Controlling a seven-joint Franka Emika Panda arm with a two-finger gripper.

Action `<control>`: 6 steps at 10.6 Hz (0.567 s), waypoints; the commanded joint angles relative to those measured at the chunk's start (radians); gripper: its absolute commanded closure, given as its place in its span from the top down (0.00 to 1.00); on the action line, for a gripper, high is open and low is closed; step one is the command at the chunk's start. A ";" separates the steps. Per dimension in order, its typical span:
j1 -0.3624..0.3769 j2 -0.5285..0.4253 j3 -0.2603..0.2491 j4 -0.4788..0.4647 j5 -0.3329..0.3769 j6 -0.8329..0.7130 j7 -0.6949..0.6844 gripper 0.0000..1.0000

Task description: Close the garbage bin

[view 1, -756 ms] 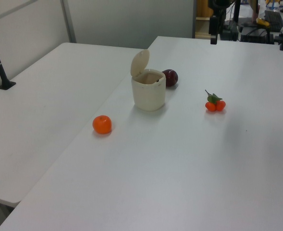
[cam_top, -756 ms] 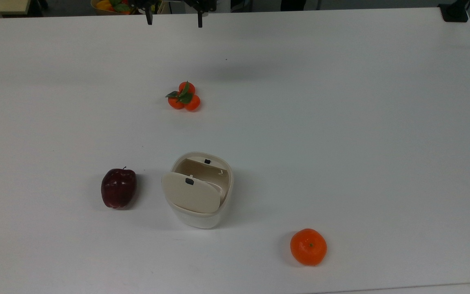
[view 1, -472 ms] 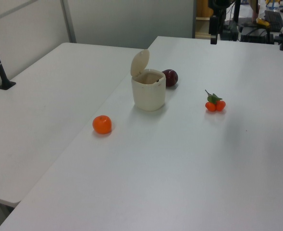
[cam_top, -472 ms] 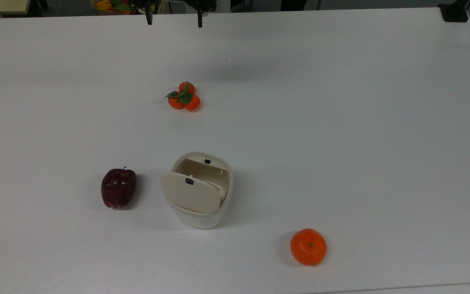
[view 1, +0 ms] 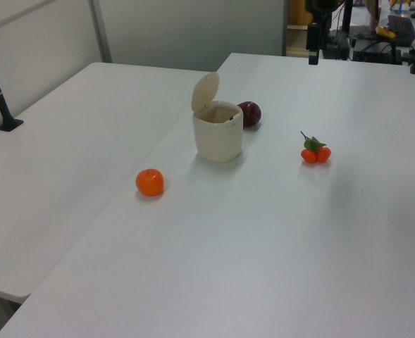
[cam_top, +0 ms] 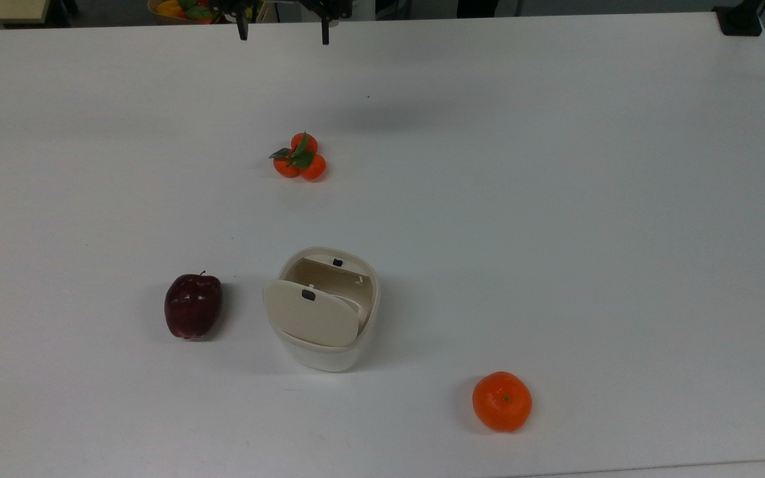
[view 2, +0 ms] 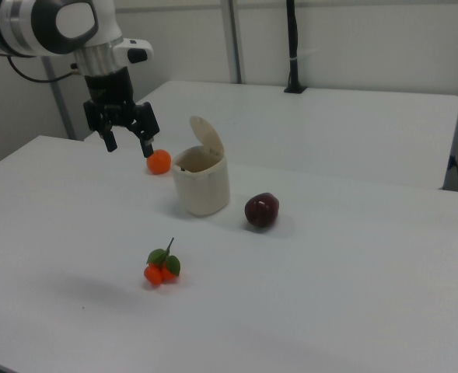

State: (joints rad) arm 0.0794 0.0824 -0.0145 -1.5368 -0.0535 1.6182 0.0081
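The garbage bin (cam_top: 329,332) (view 1: 218,137) (view 2: 203,186) is a small cream-white tub standing near the middle of the white table. Its beige lid (cam_top: 309,312) (view 1: 205,91) (view 2: 208,136) stands raised on its hinge, so the inside is visible. My gripper (cam_top: 283,32) (view 2: 129,143) hangs open with nothing between its fingers, high above the table's far edge in the top view, well away from the bin. In the left view one finger (view 1: 312,49) shows at the top.
A dark red apple (cam_top: 193,306) (view 2: 261,210) lies beside the bin. A cluster of small oranges with leaves (cam_top: 300,158) (view 2: 162,266) lies between bin and gripper. A single orange (cam_top: 502,401) (view 1: 150,182) sits on the bin's other side. A black post (view 2: 292,47) stands on the adjoining table.
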 commanded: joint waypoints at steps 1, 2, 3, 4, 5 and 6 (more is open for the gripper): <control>-0.001 -0.029 -0.005 -0.023 0.008 -0.021 -0.016 0.90; -0.001 -0.029 -0.005 -0.023 0.008 -0.020 -0.016 0.50; -0.001 -0.029 -0.005 -0.023 0.008 -0.021 -0.016 0.21; -0.001 -0.029 -0.005 -0.023 0.008 -0.020 -0.017 0.03; -0.001 -0.029 -0.005 -0.023 0.008 -0.020 -0.019 0.00; -0.001 -0.029 -0.005 -0.023 0.008 -0.018 -0.019 0.00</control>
State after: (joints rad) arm 0.0794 0.0824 -0.0146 -1.5368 -0.0536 1.6182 0.0080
